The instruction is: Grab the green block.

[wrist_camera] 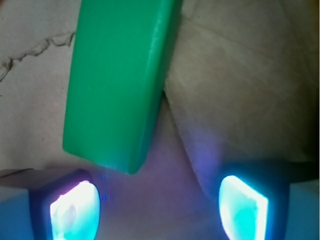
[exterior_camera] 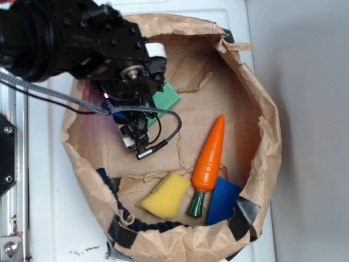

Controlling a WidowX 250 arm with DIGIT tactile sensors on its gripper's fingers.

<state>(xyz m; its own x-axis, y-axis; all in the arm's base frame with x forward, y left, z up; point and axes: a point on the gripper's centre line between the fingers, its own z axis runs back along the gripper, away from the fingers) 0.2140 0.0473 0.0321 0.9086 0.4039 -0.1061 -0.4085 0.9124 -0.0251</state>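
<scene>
The green block (exterior_camera: 166, 99) lies flat on the brown paper at the back of the paper-lined bowl, partly hidden under my arm. In the wrist view the green block (wrist_camera: 120, 80) fills the upper left, its near end just ahead of the left fingertip (wrist_camera: 75, 210). My gripper (wrist_camera: 159, 207) is open, and only bare paper shows between its two glowing fingertips. In the exterior view the gripper (exterior_camera: 143, 112) hangs close over the block's near side, its fingers hidden by the black wrist.
A crumpled brown paper wall (exterior_camera: 262, 125) rings the work area. An orange carrot (exterior_camera: 211, 155) with a dark green stem, a yellow sponge (exterior_camera: 163, 195) and a flat blue block (exterior_camera: 222, 201) lie at the front. A black cable (exterior_camera: 163, 139) loops below the wrist.
</scene>
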